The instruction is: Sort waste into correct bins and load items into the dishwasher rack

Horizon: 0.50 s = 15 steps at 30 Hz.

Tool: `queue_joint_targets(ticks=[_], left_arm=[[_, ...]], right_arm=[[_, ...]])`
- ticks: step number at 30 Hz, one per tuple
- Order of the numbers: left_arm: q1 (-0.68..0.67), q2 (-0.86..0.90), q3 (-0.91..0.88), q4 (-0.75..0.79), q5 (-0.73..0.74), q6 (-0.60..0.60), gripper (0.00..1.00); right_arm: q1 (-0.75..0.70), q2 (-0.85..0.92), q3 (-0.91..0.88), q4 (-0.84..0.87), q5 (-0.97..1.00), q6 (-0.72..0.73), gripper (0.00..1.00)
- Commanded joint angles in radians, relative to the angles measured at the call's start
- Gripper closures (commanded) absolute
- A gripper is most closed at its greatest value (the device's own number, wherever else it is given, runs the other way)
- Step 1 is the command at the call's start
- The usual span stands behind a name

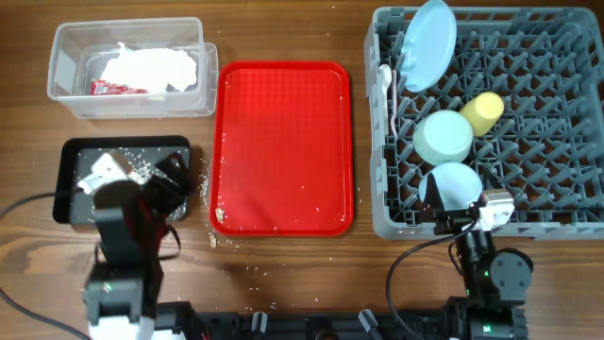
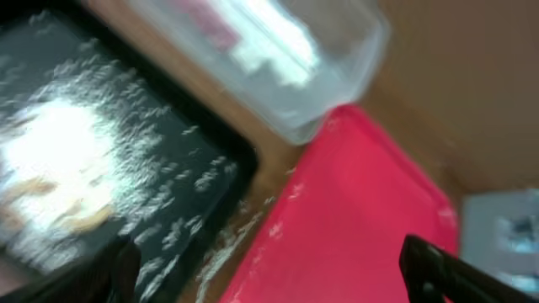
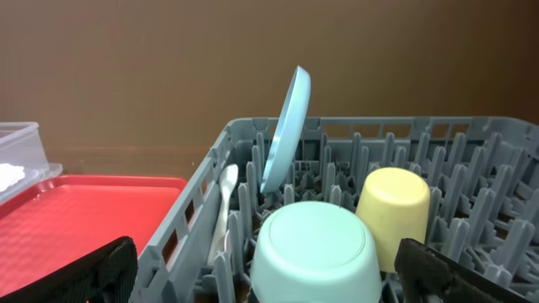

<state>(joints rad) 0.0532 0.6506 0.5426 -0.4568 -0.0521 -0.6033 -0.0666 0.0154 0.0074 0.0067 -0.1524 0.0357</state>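
Pale blue plate [image 1: 427,42] stands edgewise between dishwasher rack [image 1: 557,85] pegs, left edge, likely for draining; left gripper [image 2: 269,257], right gripper [image 3: 265,252]: spread wide, empty.

Extended upward from lower left with left gripper [image 1: 176,178] spread wide, and from lower right with right gripper [image 1: 458,212] likewise spread.

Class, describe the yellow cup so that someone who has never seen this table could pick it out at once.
Find the large grey dishwasher rack on the right side of the table. In it, near the upright pale blue plate, sits a mint-green bowl. The yellow cup is right beside that bowl: the only yellow thing there, and smaller than the bowl.
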Motion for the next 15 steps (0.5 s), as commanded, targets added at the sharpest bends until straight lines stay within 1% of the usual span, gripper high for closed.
queue_joint_targets(ticks=[1, 3, 6, 9, 12, 15], left_arm=[[-0.035, -0.144, -0.146, 0.146, 0.048, 0.103, 0.0], [-0.036, -0.233, -0.222, 0.211, 0.035, 0.104, 0.0], [-0.037, -0.331, -0.276, 0.219, 0.017, 0.142, 0.0], [-0.037, -0.414, -0.302, 0.218, 0.018, 0.18, 0.0], [-0.037, -0.501, -0.316, 0.216, 0.018, 0.19, 0.0], [-0.054, -0.569, -0.317, 0.211, 0.018, 0.234, 0.0]], right_arm=[[-0.005, -0.012, -0.002, 0.003, 0.01, -0.009, 0.0], [-0.005, -0.012, -0.002, 0.003, 0.01, -0.01, 0.0], [-0.005, -0.012, -0.002, 0.003, 0.01, -0.009, 0.0], [-0.005, -0.012, -0.002, 0.003, 0.01, -0.009, 0.0], [-0.005, -0.012, -0.002, 0.003, 0.01, -0.009, 0.0], [-0.005, -0.012, -0.002, 0.003, 0.01, -0.01, 0.0]])
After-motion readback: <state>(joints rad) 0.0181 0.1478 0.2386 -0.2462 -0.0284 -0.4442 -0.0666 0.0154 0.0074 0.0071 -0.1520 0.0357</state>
